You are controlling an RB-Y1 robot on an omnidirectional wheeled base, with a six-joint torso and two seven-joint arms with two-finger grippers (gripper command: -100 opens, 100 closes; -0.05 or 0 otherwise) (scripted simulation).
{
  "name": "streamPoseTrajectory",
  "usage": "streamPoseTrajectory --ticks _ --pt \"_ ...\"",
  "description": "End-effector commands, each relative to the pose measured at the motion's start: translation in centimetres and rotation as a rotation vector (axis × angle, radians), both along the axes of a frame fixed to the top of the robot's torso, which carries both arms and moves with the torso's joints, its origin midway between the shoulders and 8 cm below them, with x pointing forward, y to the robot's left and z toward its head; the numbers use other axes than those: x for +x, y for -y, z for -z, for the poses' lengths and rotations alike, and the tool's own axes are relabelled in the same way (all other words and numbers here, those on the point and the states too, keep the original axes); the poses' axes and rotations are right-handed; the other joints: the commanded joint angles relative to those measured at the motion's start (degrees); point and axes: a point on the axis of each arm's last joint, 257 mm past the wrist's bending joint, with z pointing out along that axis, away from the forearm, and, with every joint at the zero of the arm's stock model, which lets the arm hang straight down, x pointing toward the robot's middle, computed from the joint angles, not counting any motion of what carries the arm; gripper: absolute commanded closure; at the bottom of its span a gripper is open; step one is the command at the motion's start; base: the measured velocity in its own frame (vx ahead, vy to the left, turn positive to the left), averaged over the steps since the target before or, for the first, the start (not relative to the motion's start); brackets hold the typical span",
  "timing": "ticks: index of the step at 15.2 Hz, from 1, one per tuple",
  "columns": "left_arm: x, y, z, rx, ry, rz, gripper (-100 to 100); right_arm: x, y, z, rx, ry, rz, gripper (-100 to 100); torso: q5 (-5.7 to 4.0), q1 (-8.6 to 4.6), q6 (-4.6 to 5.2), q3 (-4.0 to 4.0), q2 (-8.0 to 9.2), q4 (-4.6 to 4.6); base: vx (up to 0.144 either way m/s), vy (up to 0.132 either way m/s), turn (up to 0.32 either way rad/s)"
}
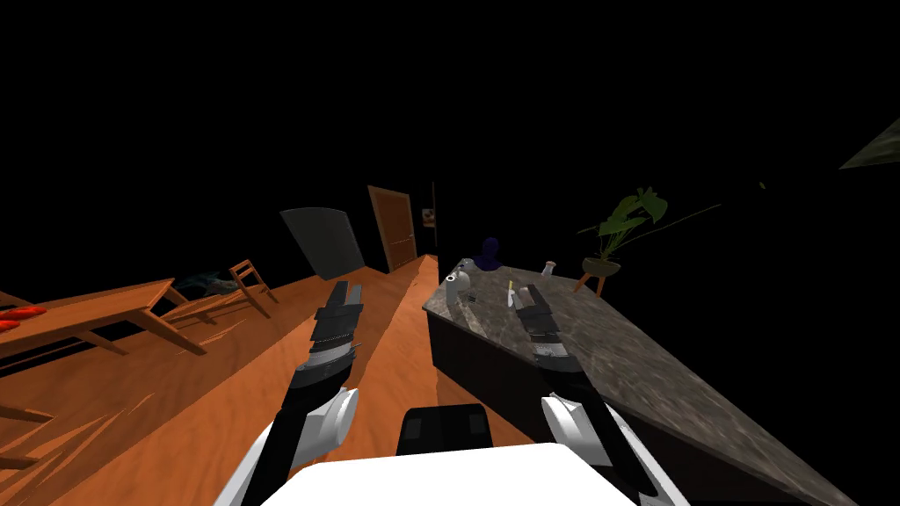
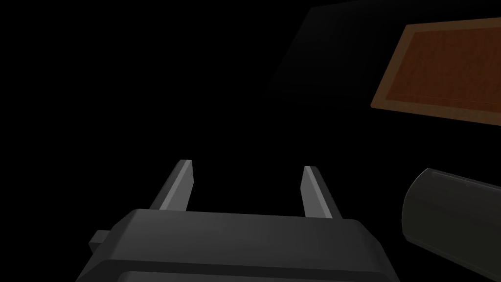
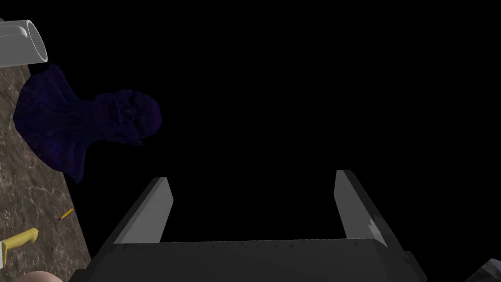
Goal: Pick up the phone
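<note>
A dark marbled counter (image 1: 633, 369) runs along my right side. Small things stand at its far end: a grey cylinder (image 1: 454, 288), a yellow-handled utensil (image 1: 510, 292), a dark purple bust (image 1: 488, 255) and a small white bottle (image 1: 549, 268). I cannot tell which of them, if any, is the phone. My right gripper (image 1: 530, 293) hovers over the counter near the utensil, open with nothing between its fingers (image 3: 253, 177). Beside it are the bust (image 3: 88, 122), the cylinder (image 3: 22, 41) and the yellow handle (image 3: 19, 240). My left gripper (image 1: 347, 288) is open over the wooden floor (image 2: 247, 166).
A wooden table (image 1: 97, 307) with red items (image 1: 18, 316) and a chair (image 1: 250, 281) stand at the left. A brown door (image 1: 394, 228) and a dark grey panel (image 1: 323, 242) lie ahead. A potted plant (image 1: 620, 233) stands behind the counter. Black area surrounds the scene.
</note>
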Motion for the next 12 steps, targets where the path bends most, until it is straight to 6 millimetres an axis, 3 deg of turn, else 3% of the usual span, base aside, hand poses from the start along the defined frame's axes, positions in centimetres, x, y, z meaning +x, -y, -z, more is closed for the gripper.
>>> streamPoseTrajectory --ticks 1,2,3,4,5,6,7,8,10,11,12 --pt "0.0 0.0 0.0 0.000 0.000 0.000 0 0.2 -0.1 2.7 -0.038 -0.059 -0.021 -100 0.00 0.00 0.00 0.00 0.00 0.00 0.055 0.156 -0.063" --pt "0.0 0.0 0.0 0.000 0.000 0.000 0 0.2 -0.1 3.0 -0.045 -0.067 -0.024 -100 0.00 0.01 0.00 -0.01 -0.02 -0.01 0.044 0.145 -0.058" --pt "0.0 0.0 0.0 0.000 0.000 0.000 0 0.2 -0.2 5.1 -0.072 -0.112 -0.038 -100 0.00 -0.01 0.00 -0.01 -0.01 -0.01 0.040 0.141 -0.076" --pt "0.0 0.0 0.0 0.000 0.000 0.000 0 0.2 -0.1 5.3 -0.077 -0.117 -0.040 -100 -0.01 -0.02 0.01 0.00 0.01 0.00 0.044 0.133 -0.059" --pt "0.0 0.0 0.0 0.000 0.000 0.000 0 0.0 -0.1 7.4 -0.100 -0.164 -0.052 -100 -0.01 -0.05 0.00 0.00 0.00 0.00 0.051 0.133 -0.062" --pt "0.0 0.0 0.0 0.000 0.000 0.000 0 0.0 -0.1 7.7 -0.110 -0.171 -0.057 -100 -0.02 -0.07 0.01 -0.01 -0.01 0.00 0.064 0.142 -0.062" --pt "0.0 0.0 0.0 0.000 0.000 0.000 0 -0.4 0.0 10.1 -0.135 -0.224 -0.069 -100 -0.02 -0.06 0.00 -0.03 -0.05 -0.01 0.072 0.188 -0.064" --pt "0.0 0.0 0.0 0.000 0.000 0.000 0 -0.4 0.1 10.2 -0.146 -0.229 -0.075 -100 0.00 0.06 0.01 -0.05 -0.08 -0.02 0.063 0.191 -0.070" --pt "0.0 0.0 0.0 0.000 0.000 0.000 0 -1.0 0.3 12.9 -0.184 -0.290 -0.093 -100 0.03 0.17 0.00 -0.06 -0.10 -0.02 0.066 0.188 -0.086" --pt "0.0 0.0 0.0 0.000 0.000 0.000 0 -1.0 0.3 12.9 -0.184 -0.290 -0.093 -100 0.03 0.14 0.00 -0.06 -0.10 -0.02 0.043 0.118 -0.034" --pt "0.0 0.0 0.0 0.000 0.000 0.000 0 -1.8 0.6 15.2 -0.214 -0.342 -0.110 -100 0.01 -0.02 -0.01 -0.04 -0.07 -0.02 0.040 0.114 -0.047"
